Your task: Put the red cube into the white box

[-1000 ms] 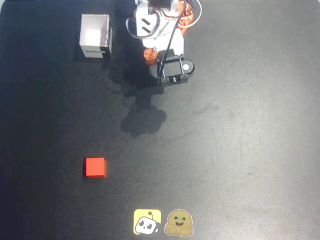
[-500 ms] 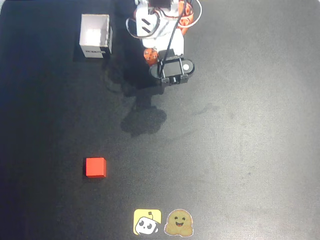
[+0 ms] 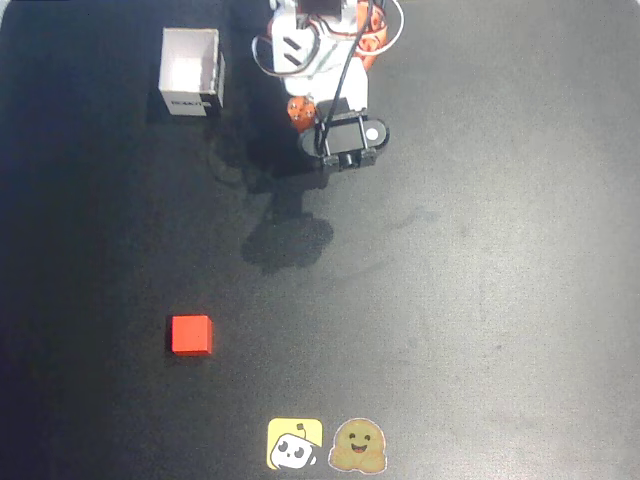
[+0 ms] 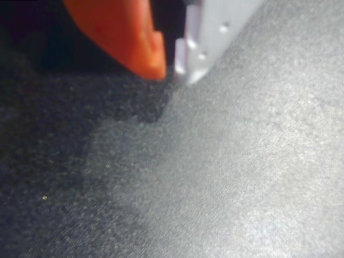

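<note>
Black, faintly speckled matte tabletop (image 3: 500, 300) carries everything in the overhead view. Nearest the bottom edge, about midway along it, lie two flat stickers side by side: a yellow square sticker with a white cartoon robot (image 3: 294, 444) and a brown smiling blob-shaped sticker (image 3: 358, 445). Further up and toward the left edge sits the small bright red-orange cube (image 3: 191, 334), flat on the table and well apart from everything else. Beyond it, near the middle, a soft shadow of the arm darkens the surface. At the top edge stands the white and orange robot arm (image 3: 315, 55), folded over its base, with its black camera mount just below. Left of the arm, near the top left corner, rests the small square white box with thin walls and a dark printed label (image 3: 190, 72), open side up.

In the wrist view the gripper (image 4: 171, 67) shows an orange finger (image 4: 129, 37) and a white finger (image 4: 207, 43) with tips almost touching, so the jaws are closed on nothing, above bare tabletop.

Compared with the earlier frames, nothing has moved: arm, cube and box hold the same places.
</note>
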Controlling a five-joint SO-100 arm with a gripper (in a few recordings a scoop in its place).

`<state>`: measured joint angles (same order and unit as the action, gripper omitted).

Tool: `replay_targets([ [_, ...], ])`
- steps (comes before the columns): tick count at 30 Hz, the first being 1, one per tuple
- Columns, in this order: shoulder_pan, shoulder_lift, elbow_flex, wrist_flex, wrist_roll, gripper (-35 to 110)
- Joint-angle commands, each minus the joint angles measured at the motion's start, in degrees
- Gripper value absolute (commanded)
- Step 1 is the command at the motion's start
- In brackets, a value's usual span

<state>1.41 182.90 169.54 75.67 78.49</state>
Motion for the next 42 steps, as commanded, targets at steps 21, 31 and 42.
replay_targets([
  [21, 3.96, -52.21, -51.33, 2.64, -1.05, 1],
  [31, 15.73, -80.77, -74.36, 0.62, -5.54, 2],
  [42, 23.03, -103.8, -96.42, -0.97, -5.71, 2],
])
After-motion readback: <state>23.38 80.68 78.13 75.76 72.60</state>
